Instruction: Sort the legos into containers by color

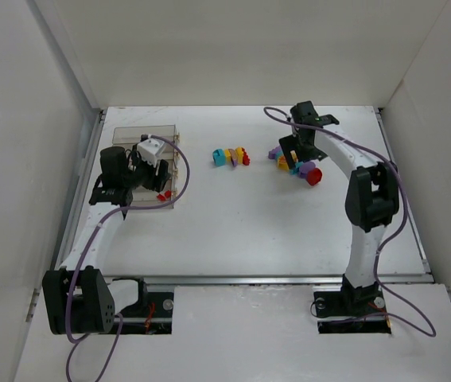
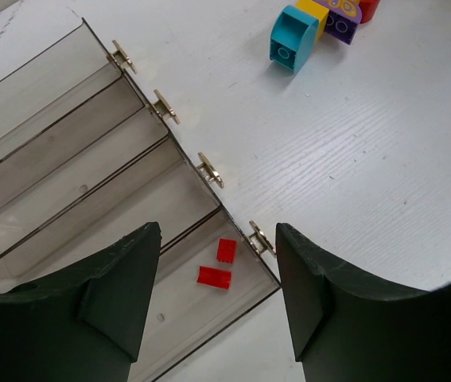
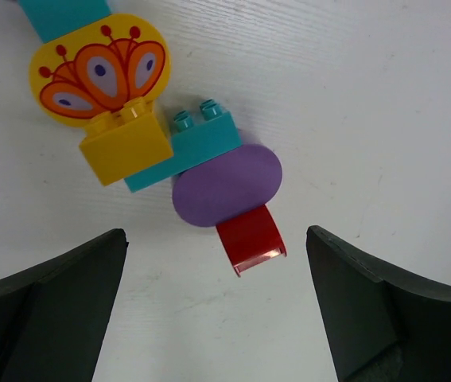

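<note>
Lego [image 3: 250, 237], red and curved, touching purple oval plate [image 3: 225, 185]: likely light, rigid, slick; pinch flat sides. Right end effector [image 3: 215, 239] spread, empty.

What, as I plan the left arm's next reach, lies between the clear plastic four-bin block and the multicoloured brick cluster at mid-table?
Nothing: bare white tabletop separates the clear plastic bin block from that brick cluster, shown in top and left-wrist views.

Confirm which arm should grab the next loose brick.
Right. The right gripper, open, hangs over the loose cluster, red curved brick between its jaws. The left gripper sits empty over the containers.
</note>
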